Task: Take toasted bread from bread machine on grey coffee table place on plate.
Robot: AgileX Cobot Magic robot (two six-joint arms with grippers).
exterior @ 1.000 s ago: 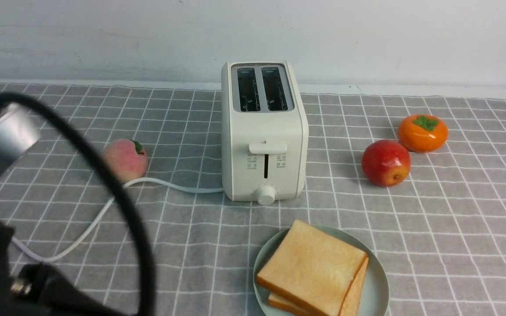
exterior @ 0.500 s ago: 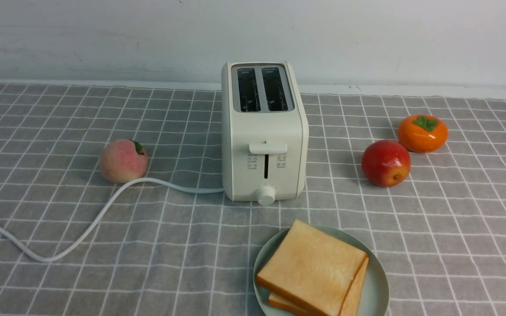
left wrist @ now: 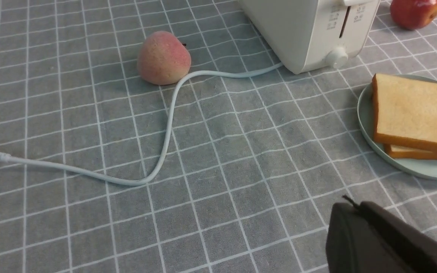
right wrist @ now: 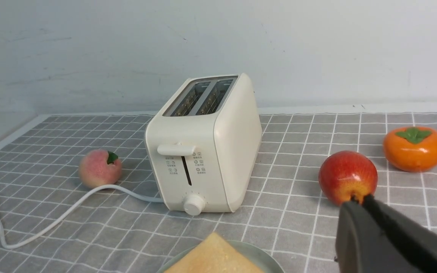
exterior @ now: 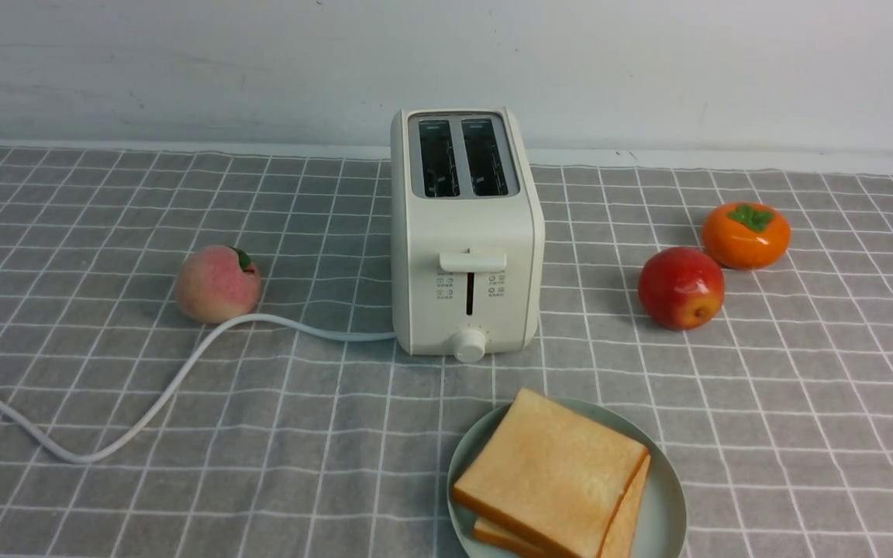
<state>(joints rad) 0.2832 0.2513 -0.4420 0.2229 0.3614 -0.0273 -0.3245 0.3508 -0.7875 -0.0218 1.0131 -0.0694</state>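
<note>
Two slices of toast (exterior: 551, 474) lie stacked on your green plate (exterior: 667, 496), just before the empty toaster (exterior: 466, 232). Your left arm has left the front view; both tools, left (left wrist: 349, 206) and right (right wrist: 355, 204), are closed and empty. Task looks complete.

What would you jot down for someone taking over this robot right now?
Left tool: shut, empty, pulled back and raised above the table.
Right tool: shut, empty, raised well above the table.
Toaster: upright mid-table, both slots empty.
Toast: two slices stacked on the plate, in front of the toaster.
Done: both slices are out and plated.
Left: nothing that I can see; peach, apple and persimmon are bystanders.
</note>
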